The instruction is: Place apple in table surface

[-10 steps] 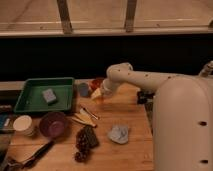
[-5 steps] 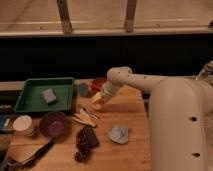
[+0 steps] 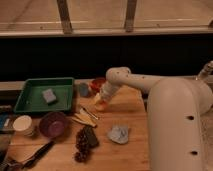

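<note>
The apple [image 3: 101,104] is at the tip of the gripper [image 3: 102,100], low over the table [image 3: 127,112], roughly at the middle of the planks. Whether it touches the wood cannot be told. The gripper points down and to the left from the white arm [image 3: 131,80], which reaches in from the robot body [image 3: 175,125] on the right. The jaws appear closed on the apple; its orange-red lower half shows beneath them.

Just behind the arm sits the orange-red bowl [image 3: 97,82], with a small grey-blue object [image 3: 84,90] beside it on the left. Just left of the apple lie some pale, thin utensils [image 3: 85,117]. In front of these is the grape cluster [image 3: 82,145] against a dark block [image 3: 91,136]. A crumpled blue-grey cloth [image 3: 119,134] lies in front of the apple, apart from it.

Further left: the purple bowl [image 3: 54,123], a white cup [image 3: 23,125], and the green tray [image 3: 45,95] holding a grey sponge [image 3: 49,95].
</note>
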Controlling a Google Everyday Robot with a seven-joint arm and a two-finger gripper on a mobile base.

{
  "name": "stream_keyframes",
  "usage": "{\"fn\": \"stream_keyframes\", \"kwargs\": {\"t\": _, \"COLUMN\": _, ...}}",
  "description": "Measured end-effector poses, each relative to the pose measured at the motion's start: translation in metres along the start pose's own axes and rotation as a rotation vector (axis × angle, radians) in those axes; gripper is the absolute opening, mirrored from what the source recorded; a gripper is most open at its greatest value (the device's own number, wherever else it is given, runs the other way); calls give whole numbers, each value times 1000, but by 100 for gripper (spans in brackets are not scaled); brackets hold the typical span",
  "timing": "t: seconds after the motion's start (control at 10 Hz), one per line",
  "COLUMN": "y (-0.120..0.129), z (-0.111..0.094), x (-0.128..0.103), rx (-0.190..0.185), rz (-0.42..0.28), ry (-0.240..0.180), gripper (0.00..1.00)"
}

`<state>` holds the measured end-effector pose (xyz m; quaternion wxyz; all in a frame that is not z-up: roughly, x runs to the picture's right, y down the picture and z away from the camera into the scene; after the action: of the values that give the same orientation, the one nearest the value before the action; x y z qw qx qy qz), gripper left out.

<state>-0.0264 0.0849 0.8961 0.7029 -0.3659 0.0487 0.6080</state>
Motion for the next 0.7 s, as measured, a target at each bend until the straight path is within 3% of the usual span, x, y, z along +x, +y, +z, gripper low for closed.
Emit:
{"fn": "stream_keyframes", "kwargs": {"t": 0.4, "y": 5, "z": -2, "x": -3, "rx": -9, "rz": -24, "ry": -2, "gripper": 80}}
{"fn": "stream_keyframes", "kwargs": {"t": 0.7, "y": 12, "z": -19, "x": -10, "rx": 19, "rz": -60, "ry": -33, "gripper": 80}}
